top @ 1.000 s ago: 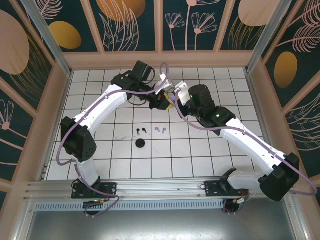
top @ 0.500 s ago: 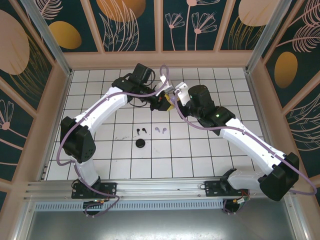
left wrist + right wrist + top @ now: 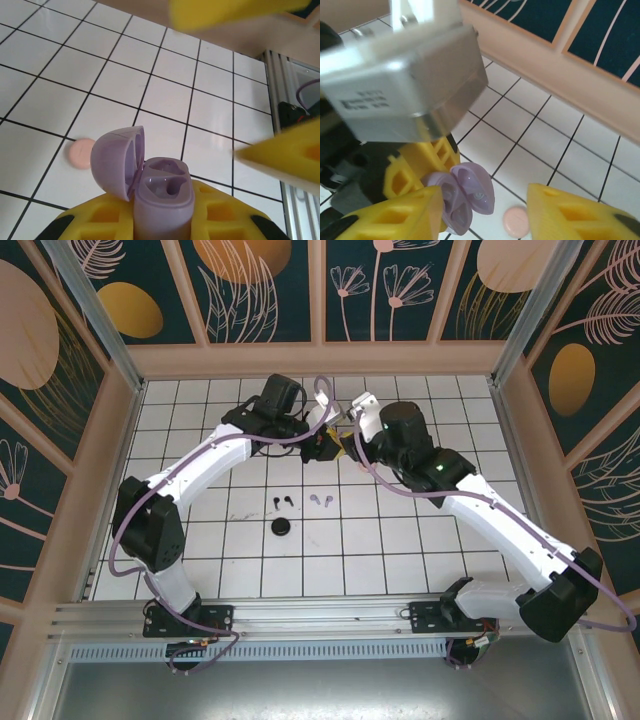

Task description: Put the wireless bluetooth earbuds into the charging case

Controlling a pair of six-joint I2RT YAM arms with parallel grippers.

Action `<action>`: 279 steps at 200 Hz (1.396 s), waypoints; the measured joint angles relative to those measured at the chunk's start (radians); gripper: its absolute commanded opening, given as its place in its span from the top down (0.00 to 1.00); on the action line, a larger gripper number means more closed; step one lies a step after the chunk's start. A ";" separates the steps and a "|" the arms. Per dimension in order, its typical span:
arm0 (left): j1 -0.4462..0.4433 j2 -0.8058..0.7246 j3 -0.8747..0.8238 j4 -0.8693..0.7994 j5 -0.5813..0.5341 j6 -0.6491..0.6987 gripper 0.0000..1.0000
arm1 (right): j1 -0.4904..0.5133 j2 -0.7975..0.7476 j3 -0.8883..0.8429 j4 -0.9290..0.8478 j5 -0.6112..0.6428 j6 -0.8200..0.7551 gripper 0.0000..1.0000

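Observation:
My left gripper (image 3: 322, 443) is shut on the base of a lilac charging case (image 3: 162, 197), held upright above the far tiles. Its lid (image 3: 117, 160) is swung open to the left and both sockets look empty. My right gripper (image 3: 485, 212) stands open right beside it, one yellow finger (image 3: 390, 215) close against the case (image 3: 462, 197), the other finger (image 3: 575, 215) well apart. On the tiles nearer the bases lie a pair of black earbuds (image 3: 281, 501) and a pair of lilac earbuds (image 3: 320, 499), both untouched.
A round black case (image 3: 282, 528) lies just in front of the black earbuds. A pale pink round case (image 3: 80, 152) rests on the tile below the held case. The back wall (image 3: 320, 358) is close behind both grippers.
The right gripper has gone from shut to open beside the lilac case. The right gripper has shifted slightly toward the back wall.

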 measured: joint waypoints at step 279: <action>0.079 -0.479 -0.980 1.458 -0.446 -0.302 1.00 | -0.085 0.114 -0.171 -0.037 -0.058 0.661 0.34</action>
